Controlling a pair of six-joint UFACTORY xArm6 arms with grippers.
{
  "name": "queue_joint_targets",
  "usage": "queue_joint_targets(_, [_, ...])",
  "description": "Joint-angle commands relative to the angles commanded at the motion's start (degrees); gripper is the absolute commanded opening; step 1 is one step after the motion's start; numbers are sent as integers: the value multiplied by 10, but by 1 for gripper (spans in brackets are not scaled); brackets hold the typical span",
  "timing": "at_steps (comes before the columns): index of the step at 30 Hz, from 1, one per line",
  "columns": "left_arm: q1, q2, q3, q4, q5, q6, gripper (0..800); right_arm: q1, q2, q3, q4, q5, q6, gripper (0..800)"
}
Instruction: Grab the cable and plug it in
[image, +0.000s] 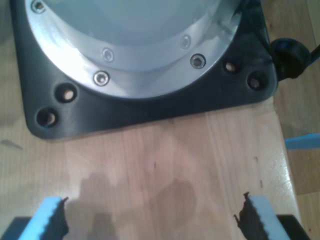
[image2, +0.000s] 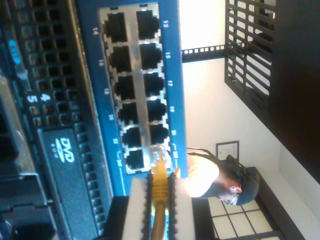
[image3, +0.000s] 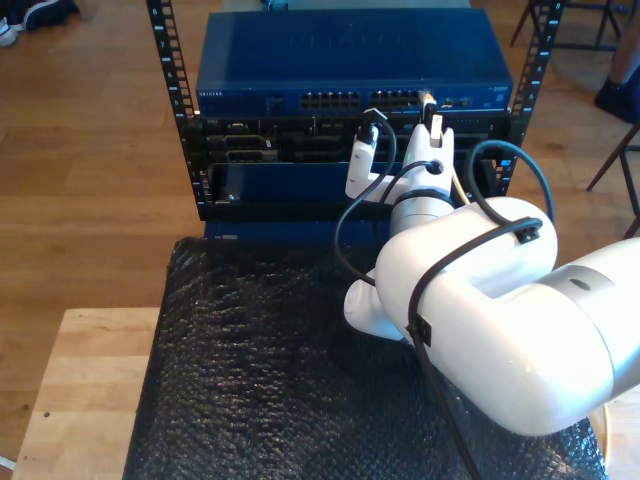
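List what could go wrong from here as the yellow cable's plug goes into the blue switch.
1. The clear plastic plug of the long thin yellow network cable, clamped in my second gripper, sits at the edge of the end port on the blue rack-mounted network switch; slightly off, it could jam against the port frame.
2. The ports are tightly packed, so it may enter a neighbouring one.
3. A thick black robot-arm cable loops near the rack and might snag.

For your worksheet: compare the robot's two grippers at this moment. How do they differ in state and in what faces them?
My first gripper is open and holds nothing; my second gripper is shut on the cable. The first faces bare wood and a black base plate; the second faces the blue switch.
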Motion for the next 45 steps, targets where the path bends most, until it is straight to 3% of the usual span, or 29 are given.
queue_joint_targets(45, [0, 0, 0, 0, 0, 0, 800, -4, 2, -12, -1, 11, 1, 0])
